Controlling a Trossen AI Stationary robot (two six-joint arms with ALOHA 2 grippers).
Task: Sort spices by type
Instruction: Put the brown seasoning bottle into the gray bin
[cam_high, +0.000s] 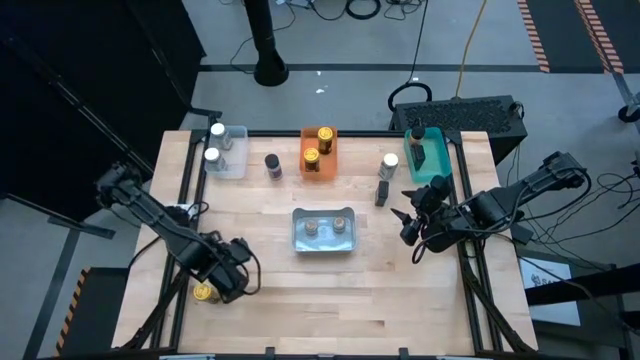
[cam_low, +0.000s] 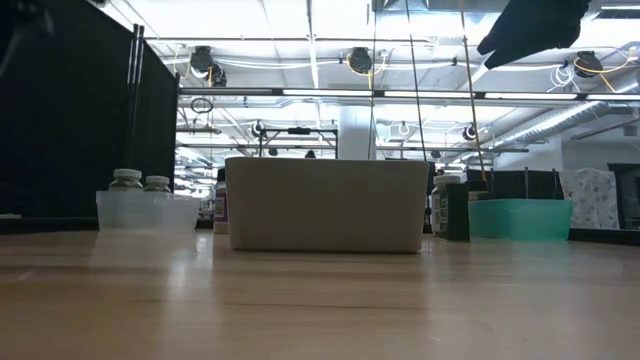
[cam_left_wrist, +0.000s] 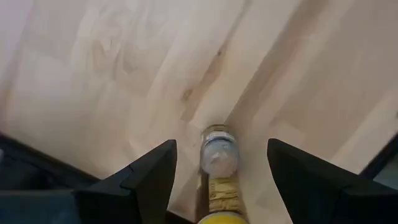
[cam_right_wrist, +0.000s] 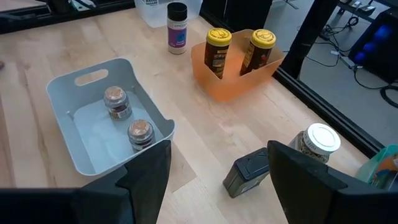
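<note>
A yellow-lidded spice jar (cam_high: 203, 292) sits on the table near its front left corner. My left gripper (cam_high: 228, 275) hangs just beside it, pointing down and open. In the left wrist view the jar (cam_left_wrist: 219, 174) shows between and beyond the two fingers, untouched. My right gripper (cam_high: 410, 222) hovers open right of the grey bin (cam_high: 300, 232), which holds two brown-lidded jars (cam_right_wrist: 117, 99). The orange bin (cam_right_wrist: 233, 84) holds two yellow-lidded jars. The clear bin (cam_high: 232, 160) holds two white-lidded jars.
A black-lidded jar (cam_right_wrist: 177, 25) stands between the clear and orange bins. A white-lidded jar (cam_right_wrist: 317, 143) stands near the teal bin (cam_high: 436, 165), and a dark jar (cam_right_wrist: 249, 174) stands beside it. Bare wood lies along the table's near side.
</note>
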